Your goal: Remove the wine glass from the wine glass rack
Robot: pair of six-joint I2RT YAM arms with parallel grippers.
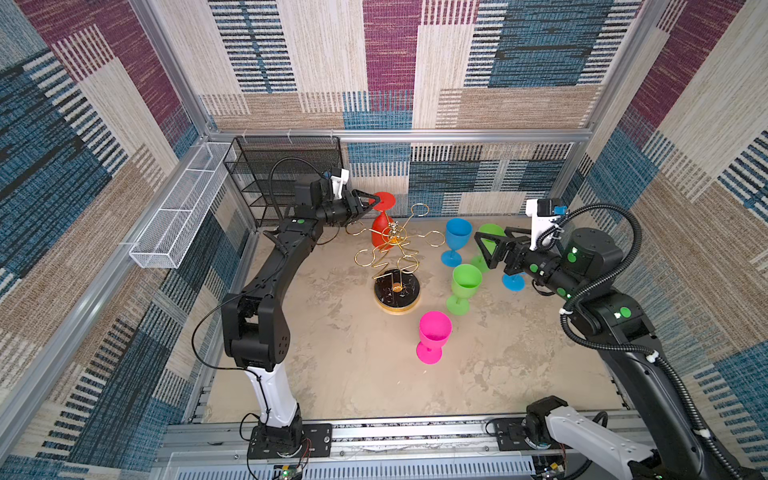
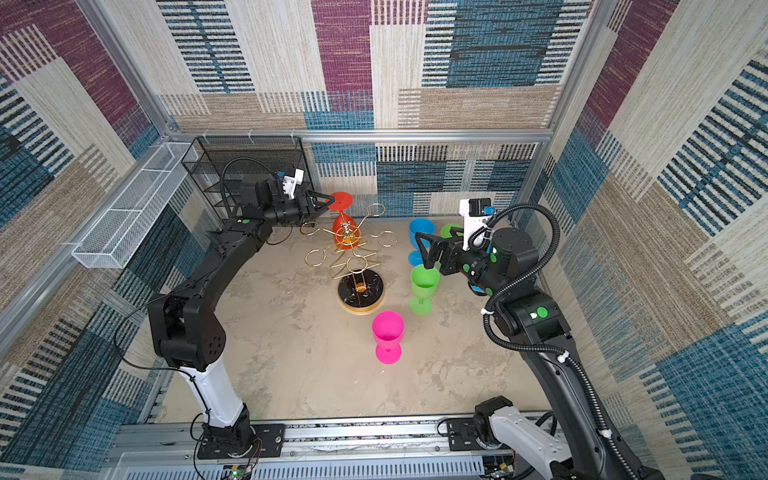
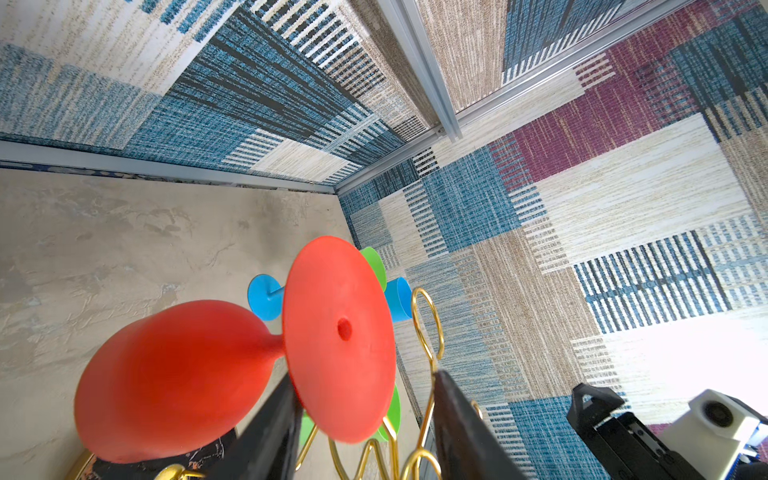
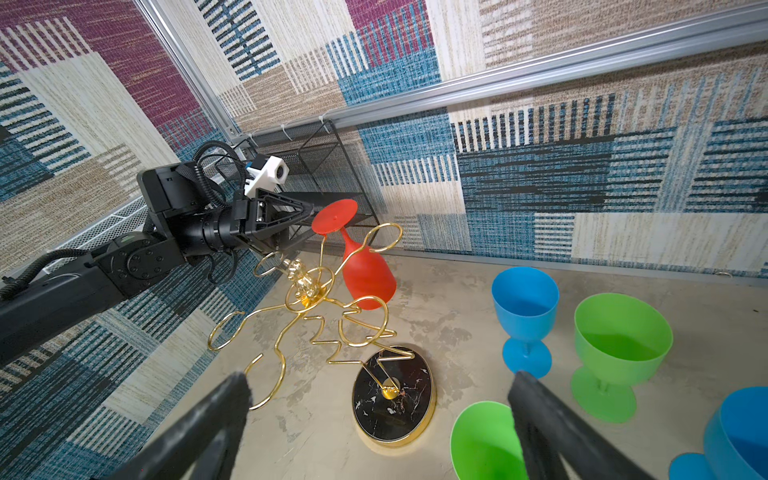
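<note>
A red wine glass hangs bowl-down from a ring arm of the gold wine glass rack, its round foot uppermost. My left gripper is level with that foot, its jaws open on either side of the foot's edge. In the left wrist view one finger lies against the red foot, and the other stands apart behind a gold wire. My right gripper hovers wide open to the rack's right, holding nothing.
Several plastic glasses stand upright right of the rack: a blue one, a green one just under my right gripper, a pink one nearer the front. A black mesh shelf hangs on the back wall and a white mesh basket on the left wall.
</note>
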